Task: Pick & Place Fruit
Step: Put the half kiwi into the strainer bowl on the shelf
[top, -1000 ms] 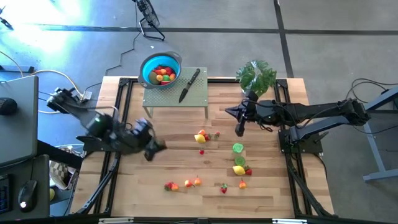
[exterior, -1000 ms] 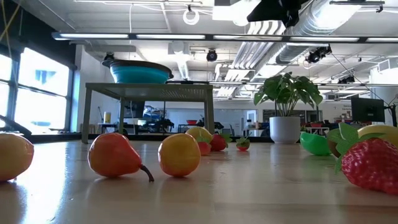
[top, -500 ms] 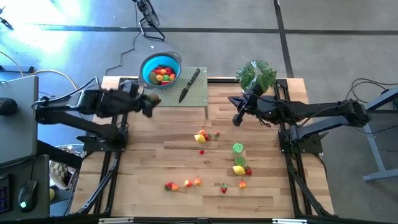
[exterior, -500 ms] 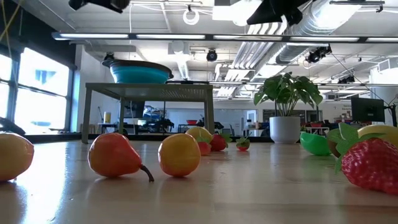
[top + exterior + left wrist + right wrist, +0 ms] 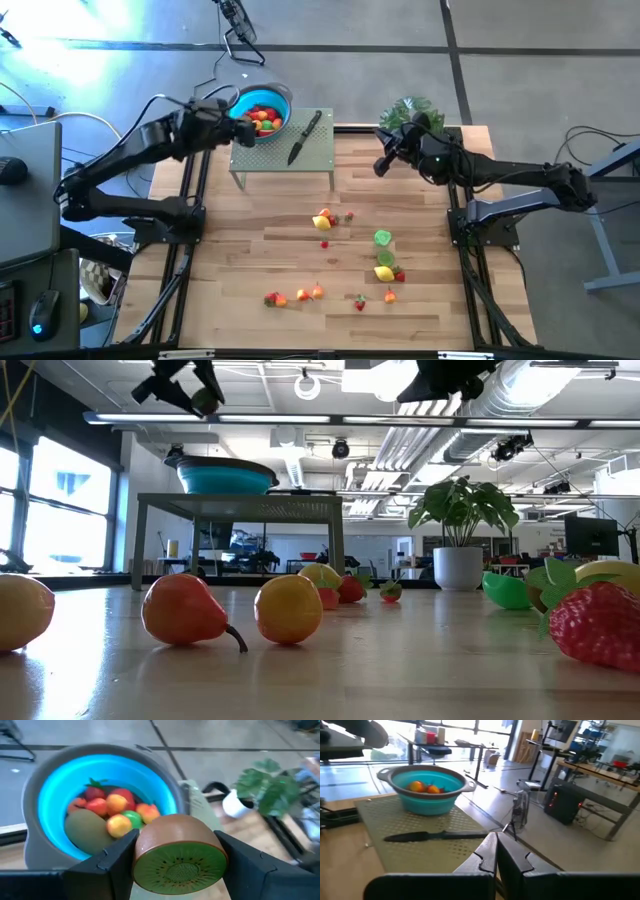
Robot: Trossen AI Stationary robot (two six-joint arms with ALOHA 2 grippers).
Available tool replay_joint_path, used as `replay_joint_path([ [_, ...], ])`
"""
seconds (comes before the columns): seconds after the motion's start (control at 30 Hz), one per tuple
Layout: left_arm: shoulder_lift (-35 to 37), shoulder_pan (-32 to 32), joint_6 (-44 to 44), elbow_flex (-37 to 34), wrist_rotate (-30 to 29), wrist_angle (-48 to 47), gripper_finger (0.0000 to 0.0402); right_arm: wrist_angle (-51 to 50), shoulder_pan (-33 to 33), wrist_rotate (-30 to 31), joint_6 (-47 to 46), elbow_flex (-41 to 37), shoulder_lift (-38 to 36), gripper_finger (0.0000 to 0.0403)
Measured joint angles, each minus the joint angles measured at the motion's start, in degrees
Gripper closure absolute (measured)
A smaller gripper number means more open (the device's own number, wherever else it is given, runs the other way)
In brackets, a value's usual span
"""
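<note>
The left end effector (image 5: 179,857) hangs just beside the blue bowl (image 5: 258,111), fingers spread around a halved kiwi (image 5: 179,854), brown skin up & green cut face toward the wrist cam. The bowl sits on a small grey perforated stand (image 5: 282,152) at the far edge of the wooden table (image 5: 320,250), next to a black-handled knife (image 5: 304,137); inside it lie red, orange, yellow & green fruit pieces (image 5: 107,812). The right end effector (image 5: 380,165) hovers near the potted plant (image 5: 412,118) w/ fingers pressed together, holding nothing. More fruit stays scattered on the table: a cluster near the centre (image 5: 325,219), a green & yellow group to the right (image 5: 385,255), and a row nearer the front edge (image 5: 296,295). In the low view a pear (image 5: 185,611), two round orange-yellow fruits & a strawberry (image 5: 598,625) sit closest to the lens.
</note>
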State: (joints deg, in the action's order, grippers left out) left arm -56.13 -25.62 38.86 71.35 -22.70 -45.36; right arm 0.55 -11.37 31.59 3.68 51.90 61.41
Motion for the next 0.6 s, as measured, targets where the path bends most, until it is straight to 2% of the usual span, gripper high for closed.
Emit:
replay_joint_path([
  [0.23,-5.77,-8.42,-2.90,0.00,5.77,4.63,0.0174,-0.41,-2.68,-0.21,1.10,0.00,0.00,0.0400],
  [0.6,-14.16,-16.10,-4.62,0.00,8.86,9.34,0.0175,-6.08,-5.79,-0.21,1.14,0.00,0.00,0.0401],
])
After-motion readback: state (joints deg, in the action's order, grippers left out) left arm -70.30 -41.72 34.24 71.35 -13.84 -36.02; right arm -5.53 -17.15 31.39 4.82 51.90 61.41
